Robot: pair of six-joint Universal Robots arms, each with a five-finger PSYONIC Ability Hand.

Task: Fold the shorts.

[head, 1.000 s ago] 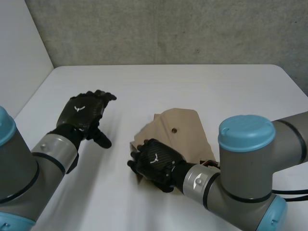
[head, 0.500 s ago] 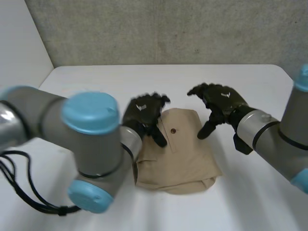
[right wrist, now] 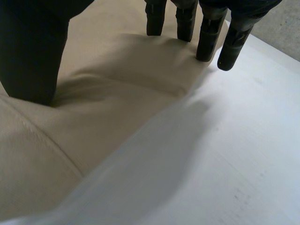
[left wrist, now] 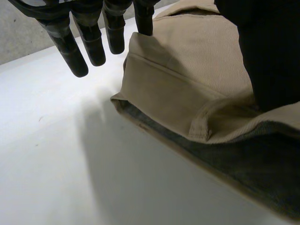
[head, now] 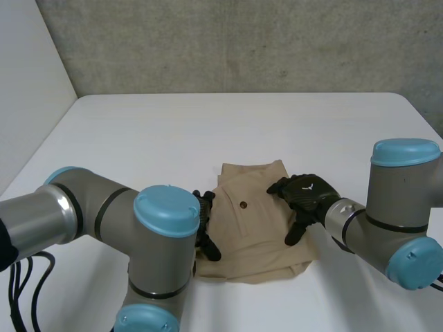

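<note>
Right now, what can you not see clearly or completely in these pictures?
Head view: the grey left arm hides most of the left robot hand and the adjoining edge of the folded beige fabric shorts.
Left wrist view: its thumb covers part of the shorts.
Head view: their dark round button is too small to see in detail.

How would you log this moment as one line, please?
task: fold shorts | shorts: folded, lying on table | left hand: open, at shorts' left edge | right hand: open, on shorts' right edge
</note>
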